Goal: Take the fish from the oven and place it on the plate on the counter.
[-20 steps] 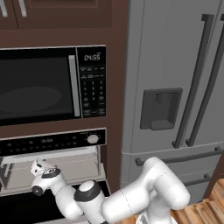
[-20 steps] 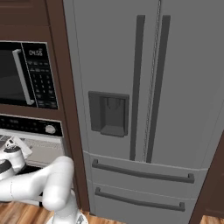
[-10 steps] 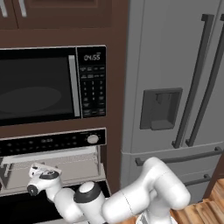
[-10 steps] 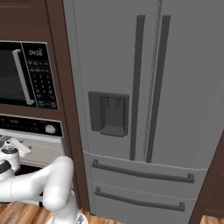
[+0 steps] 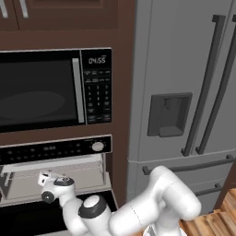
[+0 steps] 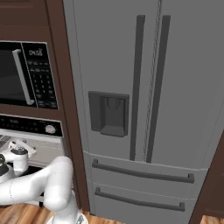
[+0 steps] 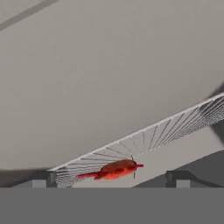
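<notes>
Lying on the wire rack (image 7: 166, 131), the fish (image 7: 117, 169) sits between the open pincer's (image 7: 109, 180) tips.

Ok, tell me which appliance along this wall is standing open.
The oven, below the microwave. Its cavity and wire rack are exposed, while the microwave door and the fridge doors are shut. The fish lies on its rack.

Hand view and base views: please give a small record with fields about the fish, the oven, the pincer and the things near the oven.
fish: red-orange fish lying on a wire rack, between the two pincer tips
oven: oven open, pale inside, white knob on its dark strip
pincer: pincer open, holding nothing, fish not yet gripped
above oven: microwave
right of oven: fridge
</notes>
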Robot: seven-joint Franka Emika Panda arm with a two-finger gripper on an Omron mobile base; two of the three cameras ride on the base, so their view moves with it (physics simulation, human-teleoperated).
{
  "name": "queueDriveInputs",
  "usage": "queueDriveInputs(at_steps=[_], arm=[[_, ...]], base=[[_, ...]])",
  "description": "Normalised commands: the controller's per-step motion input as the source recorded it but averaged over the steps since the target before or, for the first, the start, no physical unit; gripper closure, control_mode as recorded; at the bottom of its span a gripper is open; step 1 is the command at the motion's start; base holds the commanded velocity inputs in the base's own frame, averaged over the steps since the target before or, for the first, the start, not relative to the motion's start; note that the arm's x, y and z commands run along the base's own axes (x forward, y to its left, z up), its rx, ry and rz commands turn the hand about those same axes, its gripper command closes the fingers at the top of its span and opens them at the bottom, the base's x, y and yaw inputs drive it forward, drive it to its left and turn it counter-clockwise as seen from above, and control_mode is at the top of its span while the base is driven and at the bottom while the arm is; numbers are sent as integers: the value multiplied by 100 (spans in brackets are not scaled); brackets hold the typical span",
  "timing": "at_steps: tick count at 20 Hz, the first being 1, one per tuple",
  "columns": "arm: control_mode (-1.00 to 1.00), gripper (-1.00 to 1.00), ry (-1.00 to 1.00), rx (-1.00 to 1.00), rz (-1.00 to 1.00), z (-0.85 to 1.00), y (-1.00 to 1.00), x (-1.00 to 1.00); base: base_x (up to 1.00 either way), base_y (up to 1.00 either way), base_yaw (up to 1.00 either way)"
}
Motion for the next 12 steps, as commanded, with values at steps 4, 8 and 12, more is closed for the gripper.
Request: queueDriveInputs(at_steps=[4,8,12], arm=[[-100,-100,-1,33,13,-94,0,31],[-100,-100,0,11,2,-77,8,10],[-100,-100,-2,6,0,-67,16,19]], base=[[0,0,0],[0,0,0],[0,0,0]])
